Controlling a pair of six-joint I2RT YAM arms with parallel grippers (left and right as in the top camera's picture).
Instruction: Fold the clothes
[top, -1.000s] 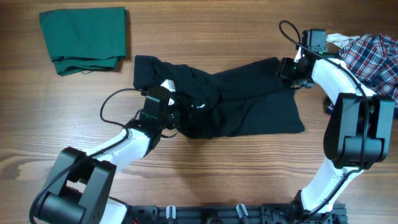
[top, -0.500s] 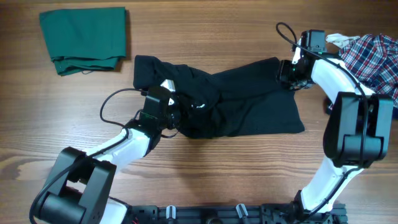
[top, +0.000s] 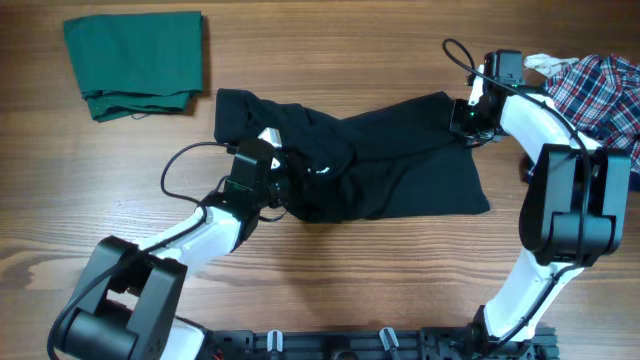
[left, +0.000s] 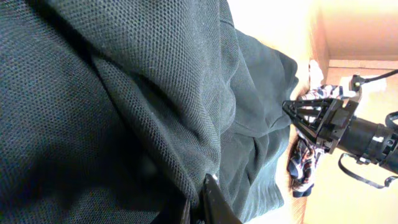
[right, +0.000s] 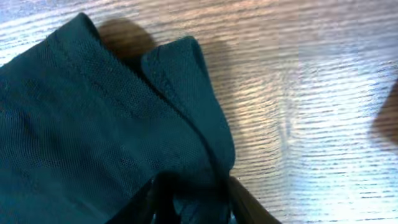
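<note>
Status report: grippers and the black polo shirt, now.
Left gripper shut on soft black polo shirt, bunched mid-table. Right gripper astride its far-right corner, grip unconfirmed. Red-white-blue plaid shirt at right edge.

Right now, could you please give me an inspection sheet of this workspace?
Surface: wooden table, grain visible.
Job's things: black polo shirt, crumpled mid-table, not yet folded.
Clutter: folded green garment at far left; plaid shirt heaped at the right edge.
Grippers: left gripper jaws shut on a shirt fold; right gripper jaws straddle the shirt's hem corner, grip unclear.
Cables: black cable loops beside the left arm; second cable arcs over the right wrist.
Surroundings: dark mounting rail at the near edge; otherwise nothing seen.
</note>
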